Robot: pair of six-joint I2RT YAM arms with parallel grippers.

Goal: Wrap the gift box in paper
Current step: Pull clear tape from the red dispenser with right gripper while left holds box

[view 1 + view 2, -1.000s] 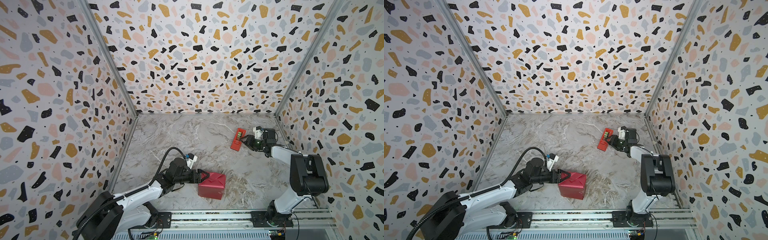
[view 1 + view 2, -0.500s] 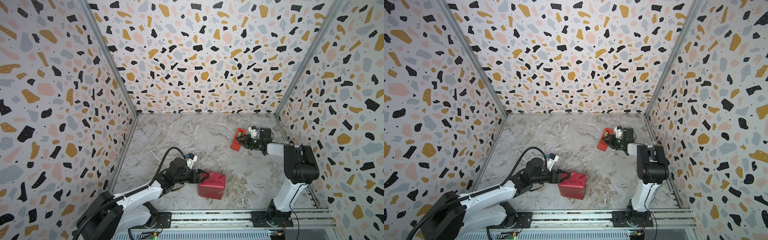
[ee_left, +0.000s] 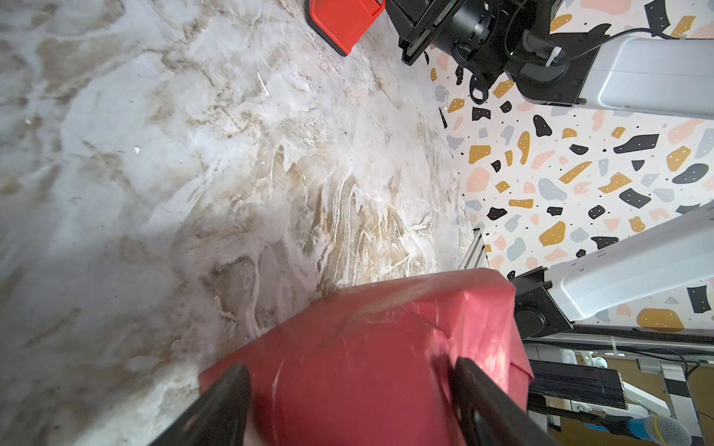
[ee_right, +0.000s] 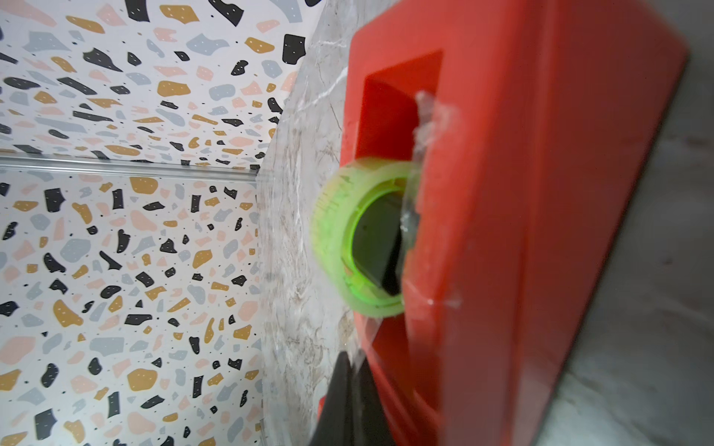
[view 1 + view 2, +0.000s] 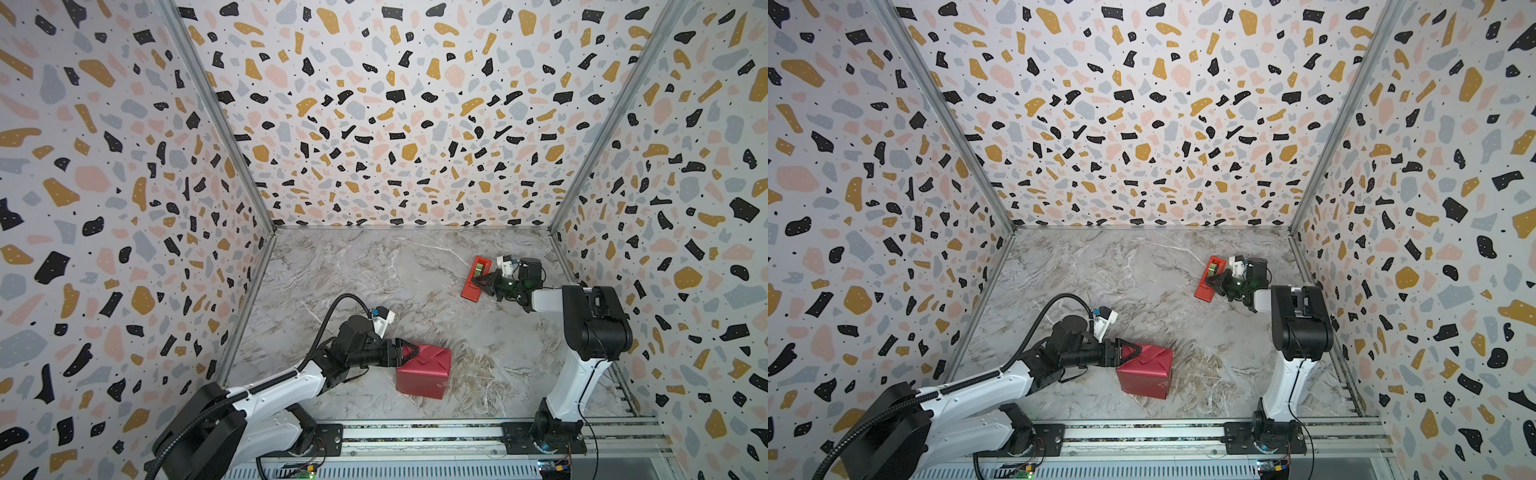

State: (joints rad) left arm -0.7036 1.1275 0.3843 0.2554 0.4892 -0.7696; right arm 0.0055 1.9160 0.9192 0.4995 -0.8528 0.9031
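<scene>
Top views both show you the paper [image 5: 424,372] folded round the gift box on every side you can see, red face out, with diagonal folds meeting on top and none of the box's own surface showing. The parcel sits on the table [image 5: 374,282] toward the front, a little left of the middle. I judge the wrapping itself to be mostly done. What is left is fixing the flaps down, since I can make out no tape on the top folds. Your left gripper [image 5: 406,351] is spread wide and rests on the parcel's upper left edge. In the left wrist view its fingers [image 3: 228,401] lie on the paper rather than round the box, so it pins the folds and grips nothing. That arm reaches in low and almost level from the front left. Well apart, at the right rear, the tape dispenser [image 5: 468,293] lies on the table. Your right gripper [image 5: 478,283] is clenched at its side, and in the right wrist view a clear strip runs from the roll of tape [image 4: 336,231] to the fingertips, so I judge it has the loose end. That arm stands upright, forearm stretched left and low.
</scene>
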